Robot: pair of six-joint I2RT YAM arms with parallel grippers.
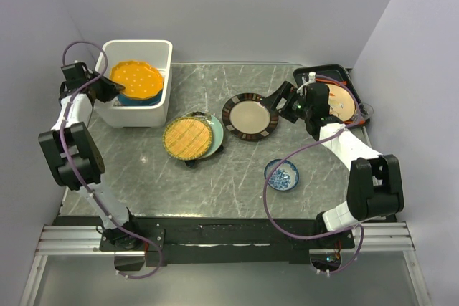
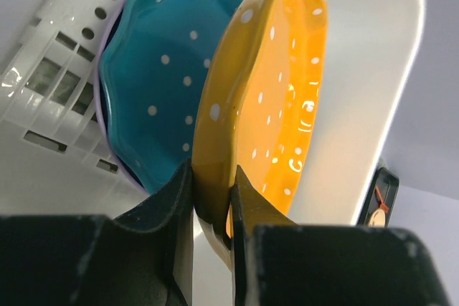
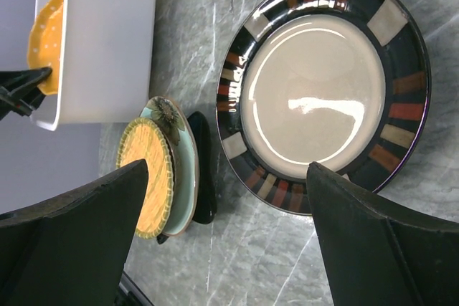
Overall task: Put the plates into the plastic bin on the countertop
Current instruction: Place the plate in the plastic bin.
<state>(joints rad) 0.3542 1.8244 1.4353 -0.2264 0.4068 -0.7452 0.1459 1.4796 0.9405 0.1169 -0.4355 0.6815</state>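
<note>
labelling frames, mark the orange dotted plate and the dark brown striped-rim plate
orange dotted plate (image 2: 272,91), left wrist view, its dotted face
dark brown striped-rim plate (image 3: 326,98), right wrist view, its pale centre

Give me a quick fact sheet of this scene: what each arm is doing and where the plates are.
Left gripper: shut on the rim of the orange dotted plate, held on edge in the plastic bin
In bin: teal plate, beneath the orange one
Right gripper: open, facing the dark brown plate
On countertop: dark brown plate; yellow woven plate stacked on pale green plate; small blue-and-white dish
</note>
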